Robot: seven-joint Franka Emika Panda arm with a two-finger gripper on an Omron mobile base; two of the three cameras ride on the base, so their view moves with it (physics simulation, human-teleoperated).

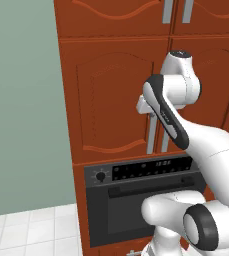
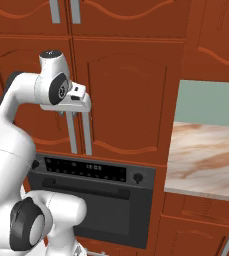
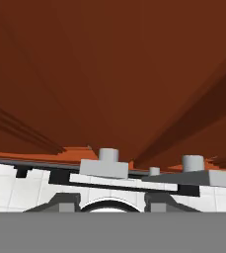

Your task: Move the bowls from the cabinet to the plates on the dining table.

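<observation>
Still on step one: the gripper (image 2: pixel 75 112) sits at the top of the cabinet's (image 2: pixel 131 85) two silver bar handles (image 2: pixel 87 132), above the oven (image 2: pixel 93 192), doors closed. Can't tell if the claw is spread or pinching a handle. Bowls presumably sit behind the doors; next move needs a firm handle grip, then an outward pull.

Shut cabinet (image 2: pixel 131 95) doors wall off everything behind; the gripper (image 2: pixel 76 114) is pressed against their bar handles (image 2: pixel 87 134). Open room lies right, over the counter (image 2: pixel 206 155).
</observation>
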